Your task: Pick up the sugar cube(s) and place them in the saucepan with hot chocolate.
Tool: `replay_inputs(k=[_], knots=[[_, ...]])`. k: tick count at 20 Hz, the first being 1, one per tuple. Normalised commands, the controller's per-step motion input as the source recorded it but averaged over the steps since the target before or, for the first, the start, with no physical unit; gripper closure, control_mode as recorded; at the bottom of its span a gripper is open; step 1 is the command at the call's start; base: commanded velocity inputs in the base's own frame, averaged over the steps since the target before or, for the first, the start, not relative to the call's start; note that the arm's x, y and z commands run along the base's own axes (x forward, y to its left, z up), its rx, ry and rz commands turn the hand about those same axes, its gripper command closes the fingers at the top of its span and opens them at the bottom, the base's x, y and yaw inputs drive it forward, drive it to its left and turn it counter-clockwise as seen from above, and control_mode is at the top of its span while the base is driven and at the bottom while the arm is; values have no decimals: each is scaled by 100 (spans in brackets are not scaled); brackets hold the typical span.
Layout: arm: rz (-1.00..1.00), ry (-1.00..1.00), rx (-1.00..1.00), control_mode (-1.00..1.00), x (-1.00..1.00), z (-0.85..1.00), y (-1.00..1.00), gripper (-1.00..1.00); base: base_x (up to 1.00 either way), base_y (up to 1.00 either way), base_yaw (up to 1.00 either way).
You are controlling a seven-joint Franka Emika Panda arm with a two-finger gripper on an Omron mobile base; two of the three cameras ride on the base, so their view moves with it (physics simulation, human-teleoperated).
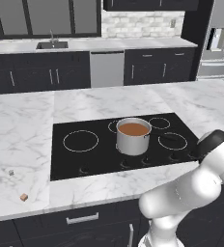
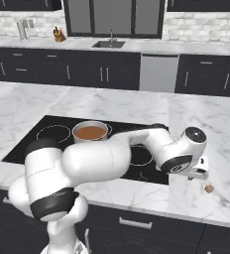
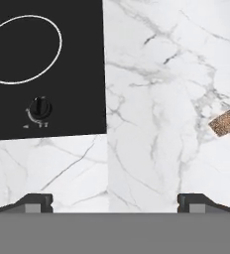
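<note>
The shiny steel saucepan stands in the middle of the black cooktop, with reddish-brown hot chocolate inside. A tan-brown sugar cube lies on the marble to the right of the cooktop. A pale sugar cube and a tan one lie on the counter left of the cooktop. My gripper hangs open well above the marble beside the cooktop's right edge. Nothing is between its fingertips. In the hand view the tan cube sits off to the right, beyond the right tip.
The black cooktop has a knob near its front corner. The marble island counter extends on both sides. My white arm stretches across the cooktop's front in the right base view. Cabinets, sink and dishwasher line the far wall.
</note>
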Motion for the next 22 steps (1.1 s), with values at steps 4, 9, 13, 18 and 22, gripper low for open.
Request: replay_inputs(k=[4, 9, 13, 18, 22], knots=[[1, -6, 0, -100, -25, -19, -60, -100, 0, 0, 0], [0, 0, 0, -100, -5, -5, -44, -100, 0, 0, 0], [0, 2, -6, -100, 8, 0, -7, -100, 0, 0, 0], [0, 11, -5, -100, 49, 0, -2, -100, 0, 0, 0], [0, 7, -4, -100, 44, -2, 0, -100, 0, 0, 0]])
